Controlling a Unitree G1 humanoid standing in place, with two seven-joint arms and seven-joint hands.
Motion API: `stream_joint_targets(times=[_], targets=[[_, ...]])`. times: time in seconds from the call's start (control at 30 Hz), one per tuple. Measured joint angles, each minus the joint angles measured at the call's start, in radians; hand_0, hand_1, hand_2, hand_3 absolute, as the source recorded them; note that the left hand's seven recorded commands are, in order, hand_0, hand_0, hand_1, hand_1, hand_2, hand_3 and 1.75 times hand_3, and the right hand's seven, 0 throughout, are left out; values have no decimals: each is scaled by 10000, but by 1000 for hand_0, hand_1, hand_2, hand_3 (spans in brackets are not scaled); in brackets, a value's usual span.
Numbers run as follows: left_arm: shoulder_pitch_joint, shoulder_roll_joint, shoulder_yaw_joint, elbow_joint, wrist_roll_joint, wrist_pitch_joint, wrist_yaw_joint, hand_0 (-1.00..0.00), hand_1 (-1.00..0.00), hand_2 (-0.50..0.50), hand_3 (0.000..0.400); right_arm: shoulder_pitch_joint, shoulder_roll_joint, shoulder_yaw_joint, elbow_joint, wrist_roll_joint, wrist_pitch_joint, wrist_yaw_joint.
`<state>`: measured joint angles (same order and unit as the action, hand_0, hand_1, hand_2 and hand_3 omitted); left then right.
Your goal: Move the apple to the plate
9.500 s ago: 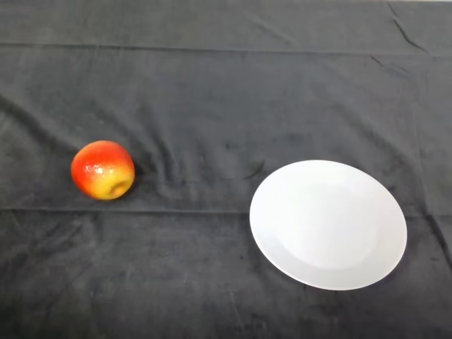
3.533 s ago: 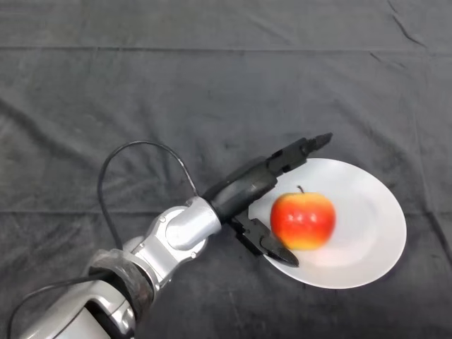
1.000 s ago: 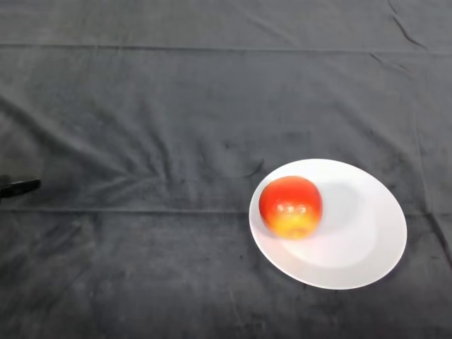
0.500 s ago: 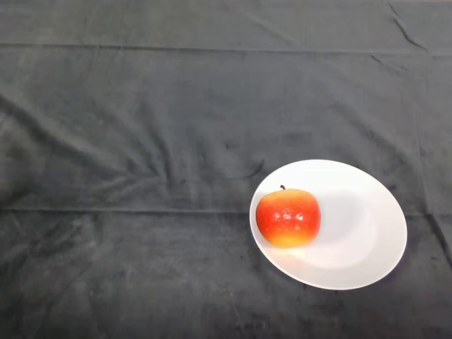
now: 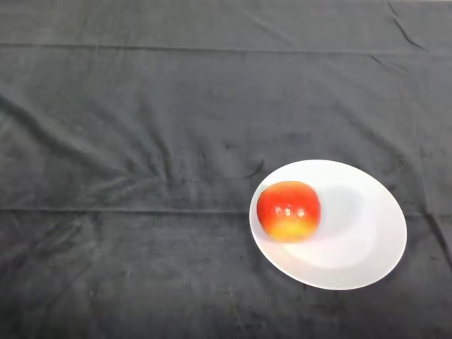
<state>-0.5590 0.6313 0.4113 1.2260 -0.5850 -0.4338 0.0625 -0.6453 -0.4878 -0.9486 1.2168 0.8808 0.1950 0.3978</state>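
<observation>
A red and yellow apple [image 5: 288,210] rests on the left part of a white round plate [image 5: 360,247], close to the plate's left rim. The plate lies on the dark cloth at the lower right of the head view. No part of the robot shows in this view.
The dark cloth [image 5: 141,127] covers the whole table, with creases and folds across the left and middle, and a seam line near the far edge.
The apple went from the cloth at the left onto the plate; the hand let go and left the view. Over the last second the apple has rocked slightly on the plate's left side.
</observation>
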Motion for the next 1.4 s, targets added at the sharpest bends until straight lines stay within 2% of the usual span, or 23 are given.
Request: stream_joint_targets(times=[0.27,1.4], targets=[[0,-1,412,0,-210,129,-111,0,0,0,0,0,0,0,0,0,0,0],[-1,-10,1198,-8,-190,331,-858,0,0,0,0,0,1,1,0,0,0,0]])
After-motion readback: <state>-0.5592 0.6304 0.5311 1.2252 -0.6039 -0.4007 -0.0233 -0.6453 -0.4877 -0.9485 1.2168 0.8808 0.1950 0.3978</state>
